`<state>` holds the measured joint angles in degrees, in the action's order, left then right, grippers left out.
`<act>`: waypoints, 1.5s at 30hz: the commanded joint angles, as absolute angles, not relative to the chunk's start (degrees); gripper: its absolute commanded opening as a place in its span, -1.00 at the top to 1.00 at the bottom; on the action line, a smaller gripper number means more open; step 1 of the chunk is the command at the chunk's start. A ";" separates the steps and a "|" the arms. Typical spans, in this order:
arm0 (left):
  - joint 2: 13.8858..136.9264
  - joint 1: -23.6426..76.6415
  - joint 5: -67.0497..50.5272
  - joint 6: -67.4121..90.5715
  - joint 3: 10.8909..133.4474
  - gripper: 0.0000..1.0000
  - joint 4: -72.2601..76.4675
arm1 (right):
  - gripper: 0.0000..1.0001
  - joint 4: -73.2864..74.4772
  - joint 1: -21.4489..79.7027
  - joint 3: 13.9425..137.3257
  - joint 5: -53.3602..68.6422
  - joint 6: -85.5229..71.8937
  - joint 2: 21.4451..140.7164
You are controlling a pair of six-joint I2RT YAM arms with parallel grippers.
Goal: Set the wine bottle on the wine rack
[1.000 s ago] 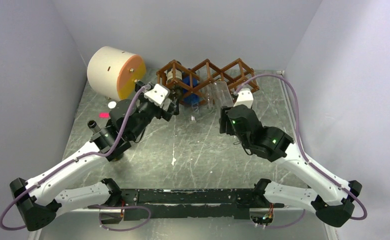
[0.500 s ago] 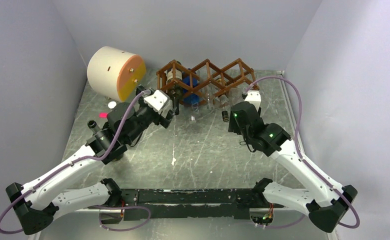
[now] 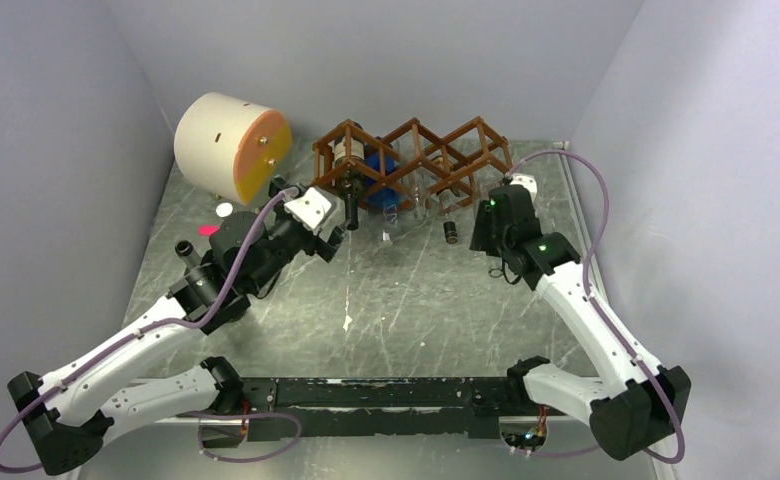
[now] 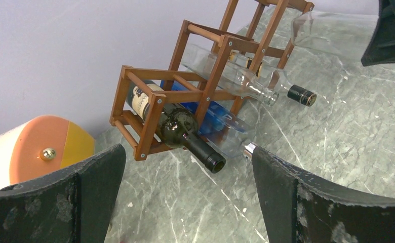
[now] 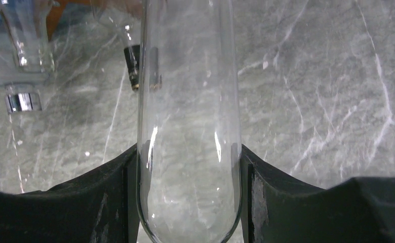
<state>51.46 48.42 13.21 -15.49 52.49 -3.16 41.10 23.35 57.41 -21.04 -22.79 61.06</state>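
The reddish-brown wine rack [image 3: 411,160] stands at the back of the table and holds a dark green bottle [image 4: 185,134], a blue-tinted bottle [image 4: 221,121] and a clear black-capped bottle [image 4: 256,86]. My right gripper [image 3: 486,212] is at the rack's right end, shut on a clear glass wine bottle [image 5: 189,126]. Both fingers press its rounded body near the end. That bottle [image 4: 332,30] lies beside the rack's right cells. My left gripper [image 4: 185,202] hangs open in front of the green bottle's neck, holding nothing.
A cream-and-orange cylinder [image 3: 231,145] lies at the back left, close to the rack. A white disc [image 3: 224,210] and a pink spot [image 3: 208,230] mark the marbled tabletop [image 3: 396,290]. Grey walls close in on three sides.
My right arm has swung right and back toward the rack's right end, carrying the clear bottle. My left gripper has drawn back slightly, still open.
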 commanded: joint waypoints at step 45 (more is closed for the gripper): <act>50.17 48.17 8.18 -14.85 50.50 -0.96 -1.13 | 1.00 -9.90 8.91 54.30 -1.11 -8.43 82.94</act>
<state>50.26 48.42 9.78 -15.62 50.33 -2.83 -3.46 9.65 51.13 -2.81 -11.03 82.19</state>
